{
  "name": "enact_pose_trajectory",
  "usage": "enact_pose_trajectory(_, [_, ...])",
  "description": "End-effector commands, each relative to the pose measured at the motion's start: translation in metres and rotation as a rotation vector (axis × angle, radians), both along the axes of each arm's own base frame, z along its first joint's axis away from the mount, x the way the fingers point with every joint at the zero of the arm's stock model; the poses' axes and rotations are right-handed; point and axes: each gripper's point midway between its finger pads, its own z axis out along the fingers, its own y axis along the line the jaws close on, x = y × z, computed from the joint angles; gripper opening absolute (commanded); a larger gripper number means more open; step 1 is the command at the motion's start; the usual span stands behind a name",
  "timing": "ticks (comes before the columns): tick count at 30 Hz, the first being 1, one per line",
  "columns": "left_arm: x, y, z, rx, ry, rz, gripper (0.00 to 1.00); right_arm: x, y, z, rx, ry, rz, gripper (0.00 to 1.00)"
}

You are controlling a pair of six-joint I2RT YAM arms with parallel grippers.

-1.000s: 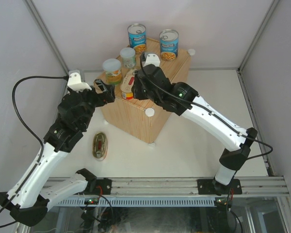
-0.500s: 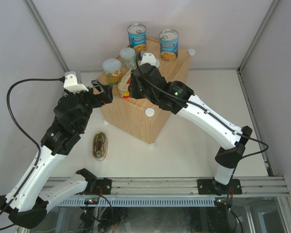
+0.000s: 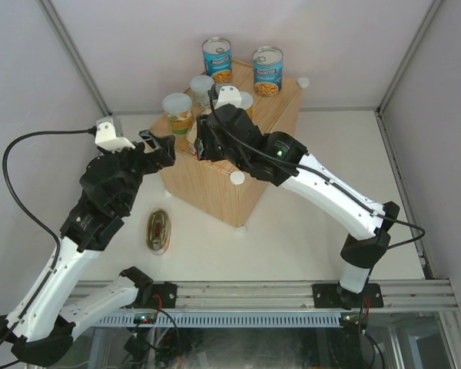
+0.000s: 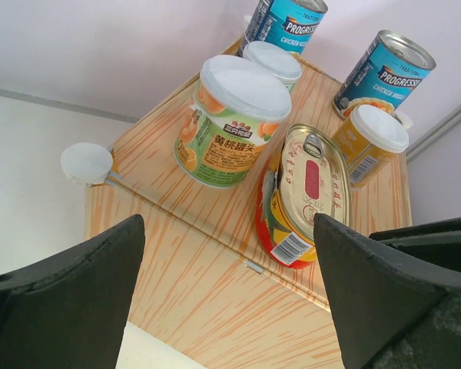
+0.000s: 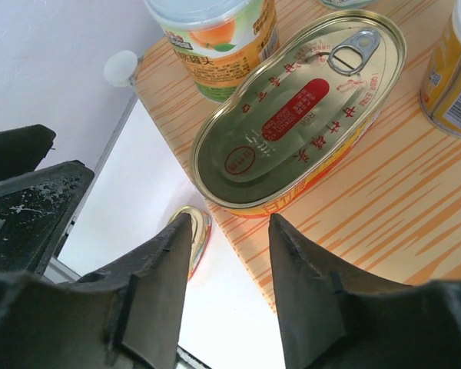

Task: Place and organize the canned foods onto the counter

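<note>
The counter [image 3: 238, 165] carries two tall blue cans [image 3: 217, 60] [image 3: 267, 71] at its back and three small pale-lidded cans, the nearest with a green-orange label [image 4: 230, 123] and one with an orange label [image 4: 366, 142]. One oval red-yellow tin [image 4: 307, 192] lies flat at the counter's near left edge; it also shows in the right wrist view [image 5: 300, 108]. My right gripper [image 5: 227, 223] hangs open and empty just off that tin, covering it from above [image 3: 203, 142]. My left gripper [image 4: 227, 307] is wide open beside the counter's left edge [image 3: 163, 146]. The second oval tin [image 3: 159, 229] lies on the table.
White knobs stick out at the counter's corners [image 3: 237, 177] [image 3: 303, 81] [image 4: 86, 162]. Both arms crowd the counter's left side. Grey walls close the cell at the back and sides, and a metal rail [image 3: 276, 294] runs along the near edge.
My right gripper has moved slightly left over the counter's near edge and now covers more of the oval tin from above. My left arm has drawn back slightly to the left.
</note>
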Motion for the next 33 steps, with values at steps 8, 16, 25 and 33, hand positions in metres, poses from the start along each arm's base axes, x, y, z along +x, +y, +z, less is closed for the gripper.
enact_pose_trajectory(8, [-0.019,0.027,-0.036,-0.042,0.054,0.08,0.95,-0.033,-0.012,0.049,0.031,-0.138,0.048,0.58])
enact_pose_trajectory(16, [-0.039,0.034,-0.084,-0.065,0.228,0.099,0.97,-0.047,-0.059,0.052,0.017,-0.174,-0.016,0.68])
enact_pose_trajectory(25, [-0.06,0.04,-0.165,-0.059,0.48,0.155,0.98,-0.051,-0.115,0.04,0.045,-0.196,-0.103,0.92])
enact_pose_trajectory(33, [-0.071,0.036,-0.23,-0.038,0.648,0.172,1.0,-0.049,-0.138,0.02,0.033,-0.176,-0.114,0.93])
